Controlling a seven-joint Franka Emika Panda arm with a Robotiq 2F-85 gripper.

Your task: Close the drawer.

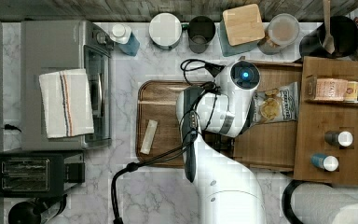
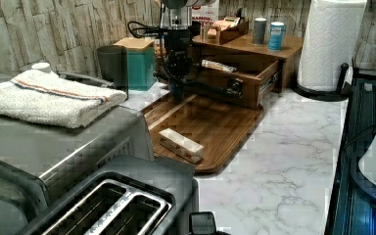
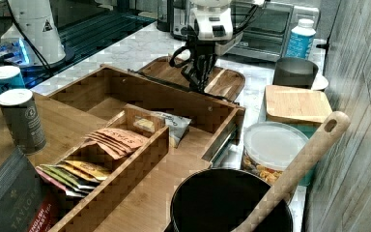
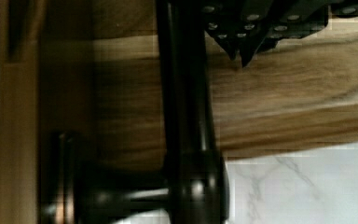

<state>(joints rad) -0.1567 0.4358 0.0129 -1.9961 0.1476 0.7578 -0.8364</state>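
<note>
The drawer (image 1: pixel 268 142) stands pulled out of the wooden cabinet (image 1: pixel 335 121), and a snack bag (image 1: pixel 275 105) lies inside it. A dark bar handle (image 2: pixel 234 88) runs along the drawer (image 2: pixel 220 73) front. My gripper (image 2: pixel 178 93) points down just outside that front, at its end on the left view's left, above the dark tray (image 2: pixel 210 127). In the wrist view my gripper (image 4: pixel 239 57) is shut with nothing between its fingers, close beside the handle (image 4: pixel 186 116). The right view puts my gripper (image 3: pixel 199 79) just beyond the front wall of the drawer (image 3: pixel 174 102). Whether it touches the wood I cannot tell.
A small pale box (image 2: pixel 181 144) lies on the dark tray (image 1: pixel 158 93). A toaster oven (image 1: pixel 65 84) with a folded towel and a toaster (image 1: pixel 28 172) stand on the top view's left. Canisters line the back wall. Jars (image 1: pixel 338 138) and a tea box stand on the cabinet. A paper towel roll (image 2: pixel 330 44) stands beside it.
</note>
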